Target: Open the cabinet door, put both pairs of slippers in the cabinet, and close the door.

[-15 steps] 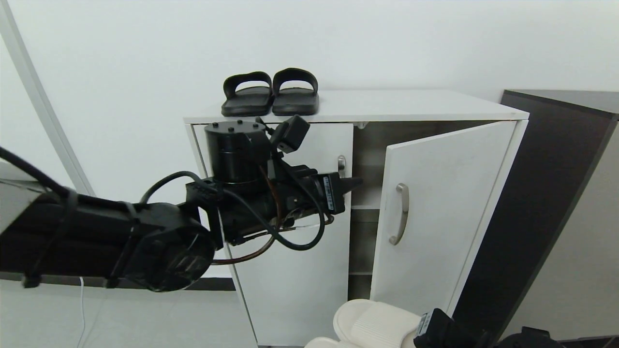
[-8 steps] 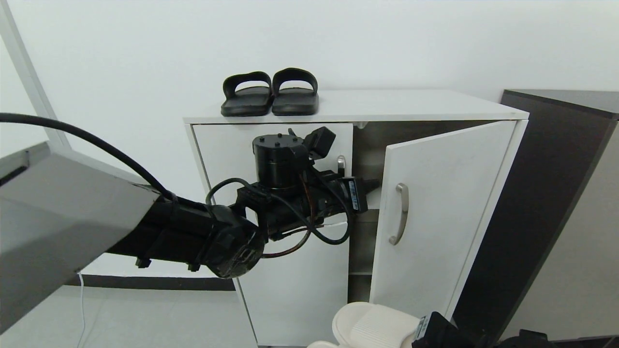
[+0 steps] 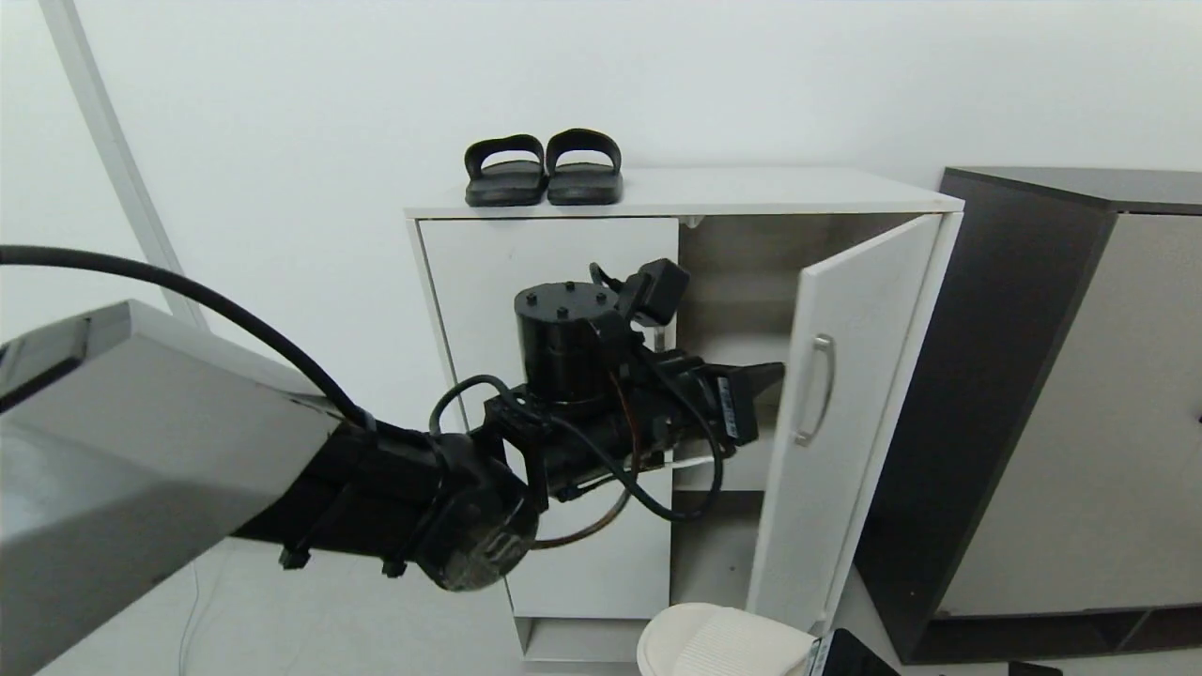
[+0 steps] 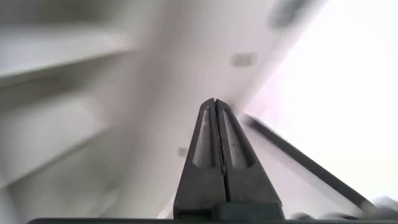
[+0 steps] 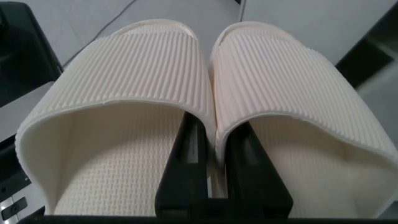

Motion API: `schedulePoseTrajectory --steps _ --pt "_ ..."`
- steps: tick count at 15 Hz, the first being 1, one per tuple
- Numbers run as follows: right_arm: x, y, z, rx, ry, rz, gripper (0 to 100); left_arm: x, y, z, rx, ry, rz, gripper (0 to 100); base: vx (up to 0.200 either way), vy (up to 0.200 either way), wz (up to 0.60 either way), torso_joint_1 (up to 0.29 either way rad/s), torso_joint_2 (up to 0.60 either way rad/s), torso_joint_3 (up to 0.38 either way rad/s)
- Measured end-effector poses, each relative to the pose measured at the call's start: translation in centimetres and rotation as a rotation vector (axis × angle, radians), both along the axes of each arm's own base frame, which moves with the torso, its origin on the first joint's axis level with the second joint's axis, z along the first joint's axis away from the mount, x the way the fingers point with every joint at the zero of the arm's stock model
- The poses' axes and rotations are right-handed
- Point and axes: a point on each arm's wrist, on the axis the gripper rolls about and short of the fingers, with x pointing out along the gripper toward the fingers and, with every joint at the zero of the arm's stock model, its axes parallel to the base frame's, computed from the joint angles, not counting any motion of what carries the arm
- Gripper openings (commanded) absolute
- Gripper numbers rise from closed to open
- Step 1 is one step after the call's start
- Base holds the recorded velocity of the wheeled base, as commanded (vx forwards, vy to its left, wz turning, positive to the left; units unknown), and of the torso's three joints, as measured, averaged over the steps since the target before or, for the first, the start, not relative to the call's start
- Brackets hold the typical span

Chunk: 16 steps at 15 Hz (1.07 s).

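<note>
One cabinet [image 3: 751, 191], centre frame, with its right door [image 3: 845, 422] open. Two pairs of slippers: the black pair [image 3: 545, 171] is on its top, upper middle. The cream pair [image 5: 137, 81], at the bottom edge, looks light and soft, best pinched at the touching straps. There the right gripper [image 5: 214, 134] fingers clamp. The left gripper [image 4: 215, 109] fingers are together.

Cabinet door [image 3: 864, 451] swings wider open
The left gripper [image 3: 772, 374] moves right, into the gap beside the door's free edge.
</note>
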Motion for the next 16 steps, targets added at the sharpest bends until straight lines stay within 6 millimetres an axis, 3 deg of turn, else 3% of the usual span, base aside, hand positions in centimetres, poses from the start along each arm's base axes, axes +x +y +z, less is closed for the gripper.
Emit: schedulePoseTrajectory --steps 2,5,8,11,13,16 --pt "0.0 0.0 0.0 -0.002 0.001 0.0 0 -1.7 -1.3 0.3 -0.031 -0.03 -0.055 0 0.0 0.0 0.0 0.0 0.0 0.0" --pt "0.1 0.0 0.0 0.0 -0.001 -0.008 0 -1.4 -0.9 0.2 -0.03 -0.032 -0.039 0 0.0 0.0 0.0 0.0 0.0 0.0" --pt "2.0 0.2 0.3 0.019 -0.029 -0.116 0 0.9 2.5 1.7 -0.054 -0.059 0.114 0 0.0 0.0 0.0 0.0 0.0 0.0" --pt "7.2 0.2 0.8 0.049 -0.097 -0.391 0 1.5 7.7 4.7 -0.009 -0.114 0.302 0 0.0 0.0 0.0 0.0 0.0 0.0" --pt "10.7 0.2 0.9 0.052 -0.15 -0.597 0 0.3 11.6 6.2 0.07 -0.136 0.477 0 0.0 0.0 0.0 0.0 0.0 0.0" --pt "14.5 0.0 0.4 0.014 -0.172 -0.814 0 -3.7 16.2 7.0 0.164 -0.114 0.768 0 0.0 0.0 0.0 0.0 0.0 0.0"
